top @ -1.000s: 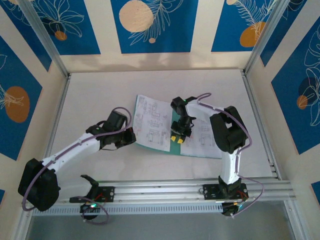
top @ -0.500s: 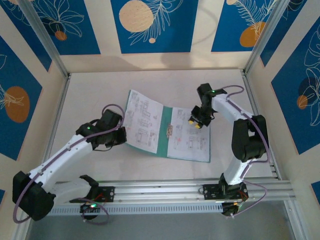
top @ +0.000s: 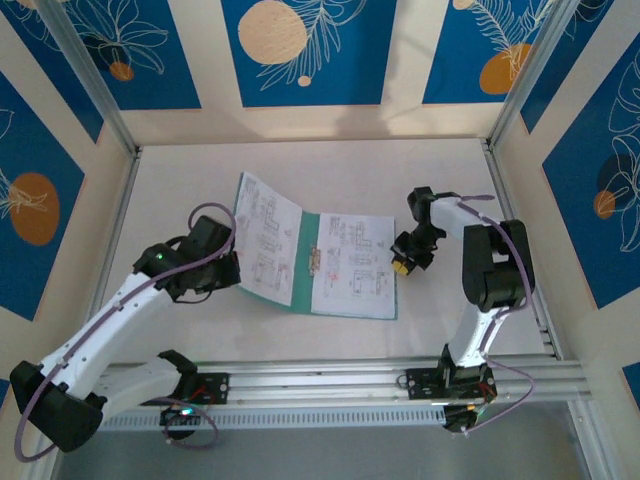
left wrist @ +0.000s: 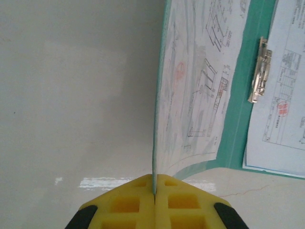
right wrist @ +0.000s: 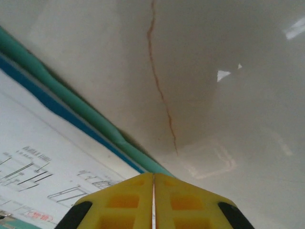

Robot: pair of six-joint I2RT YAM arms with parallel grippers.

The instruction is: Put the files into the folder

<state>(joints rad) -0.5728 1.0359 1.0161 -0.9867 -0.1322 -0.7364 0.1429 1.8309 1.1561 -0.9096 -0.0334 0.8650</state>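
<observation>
The teal-green folder (top: 306, 285) lies open mid-table. Its left leaf (left wrist: 155, 119) stands tilted up, and my left gripper (top: 228, 264) (left wrist: 155, 185) is shut on that leaf's outer edge. A white printed sheet (top: 262, 235) (left wrist: 198, 86) rests against the raised leaf. More printed files (top: 350, 265) (left wrist: 286, 100) lie flat on the right leaf beside a metal clip (left wrist: 259, 71). My right gripper (top: 404, 264) (right wrist: 153, 176) is shut and low at the folder's right edge (right wrist: 76, 105). Just inside that edge run a cyan-blue sheet's border (right wrist: 45, 101) and a white sheet (right wrist: 43, 162).
The pale table (top: 180, 180) has a thin brown crack (right wrist: 159, 90). Aluminium rails (top: 330, 375) run along the near edge, and upright frame posts (top: 515, 85) and patterned walls close in the sides. Open table surface lies behind and to the left of the folder.
The folder has slid left and its left leaf has risen steeper as my left gripper pulled back left. My right gripper moved off the right leaf to its right edge.
</observation>
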